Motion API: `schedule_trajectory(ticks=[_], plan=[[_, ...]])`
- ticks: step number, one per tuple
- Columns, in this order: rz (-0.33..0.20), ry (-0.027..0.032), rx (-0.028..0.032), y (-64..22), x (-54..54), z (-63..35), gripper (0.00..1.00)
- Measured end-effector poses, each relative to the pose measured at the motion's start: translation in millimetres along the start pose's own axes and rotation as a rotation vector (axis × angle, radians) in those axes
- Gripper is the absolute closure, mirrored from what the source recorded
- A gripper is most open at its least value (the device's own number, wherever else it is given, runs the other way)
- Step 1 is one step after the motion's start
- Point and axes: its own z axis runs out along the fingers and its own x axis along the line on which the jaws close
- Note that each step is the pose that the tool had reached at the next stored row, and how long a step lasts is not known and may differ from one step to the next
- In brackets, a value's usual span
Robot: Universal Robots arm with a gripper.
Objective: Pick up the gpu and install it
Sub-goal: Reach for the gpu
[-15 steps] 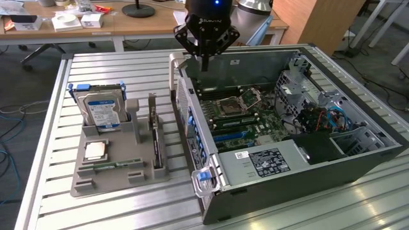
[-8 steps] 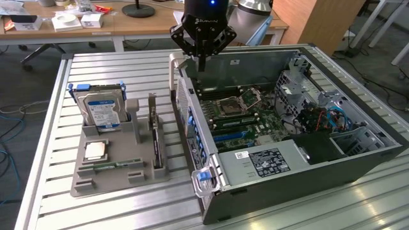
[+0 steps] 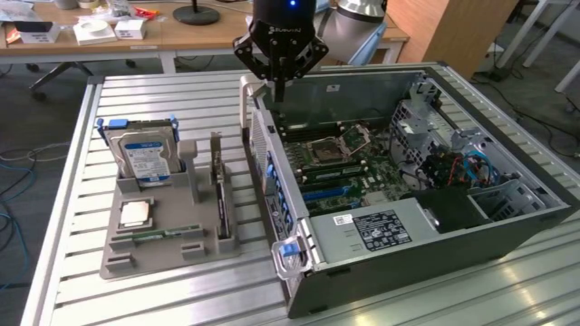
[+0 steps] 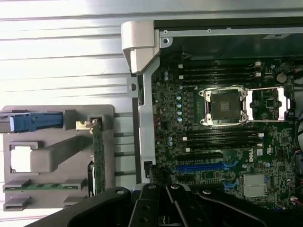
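The gpu (image 3: 219,183) is a thin dark card standing on edge in a slot of the grey holder (image 3: 168,259), to the exterior view's left of the open computer case (image 3: 412,244). In the wrist view the gpu (image 4: 97,158) shows edge-on, with its silver bracket at one end. My gripper (image 3: 279,87) hangs above the case's back corner nearest the holder, over the motherboard (image 3: 349,159). It is shut with nothing between its fingers. It is well apart from the gpu. In the wrist view my gripper (image 4: 166,196) sits over the board near a blue slot (image 4: 203,166).
The holder also carries an upright blue-and-silver hard drive (image 3: 145,155), a processor chip (image 3: 136,213) and a green memory stick (image 3: 165,233). Everything rests on a slatted metal table (image 3: 163,95). The case's raised side wall (image 3: 272,170) stands between holder and motherboard. Desks stand behind.
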Motion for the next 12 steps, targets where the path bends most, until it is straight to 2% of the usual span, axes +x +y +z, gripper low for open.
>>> schedule_trajectory(ticks=[12], plan=[[0.0, 0.0, 0.0001, -1.3, 18.0, -0.3, 0.9]])
